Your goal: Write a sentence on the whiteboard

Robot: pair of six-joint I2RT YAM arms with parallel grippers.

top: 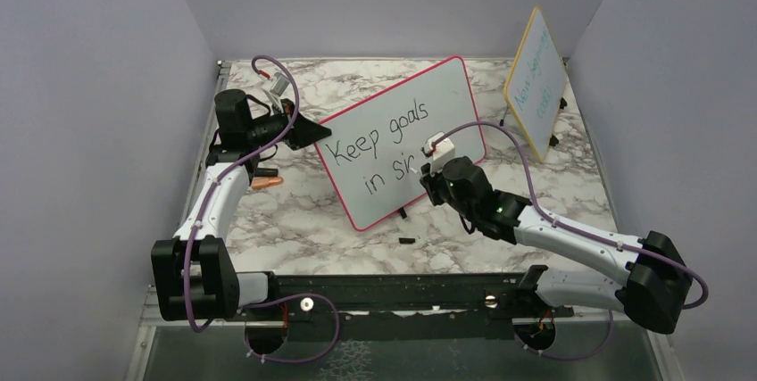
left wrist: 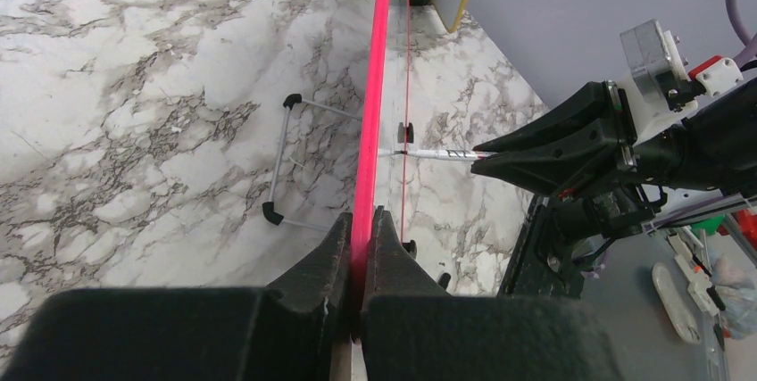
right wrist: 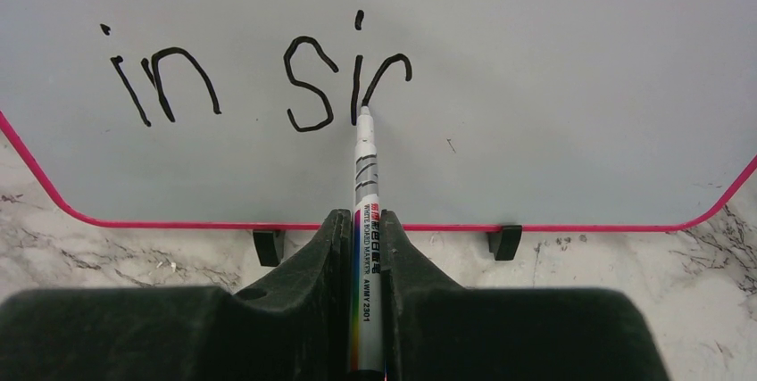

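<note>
Mid-word on the lower line of the black handwritten marker sentence [right wrist: 308, 86]: "in si" plus the first hook of the next letter, with "Keep goals" above. All of it on the large white rectangular whiteboard with thin pink-red frame [top: 446, 95], propped tilted on small black feet near the middle of the white marble-patterned table [top: 295, 211], face turned toward the right arm.

Several ways to go wrong from here, by judgement. Too much push on the tip: a slide or rock backward on those feet, and a bent or broken stroke. Too little: a faint, skipping line. Any slip or twist of the pen in the grip: letters wandering off the baseline.

Right end effector [right wrist: 364, 218]: almost pressed together, pinching the slim white whiteboard marker with rainbow-striped label [right wrist: 364, 158] by its barrel, tip touching the board at the foot of the last stroke in the line. Left end effector [left wrist: 361, 220]: clamped tight on the board's pink edge, apparently to steady it.
</note>
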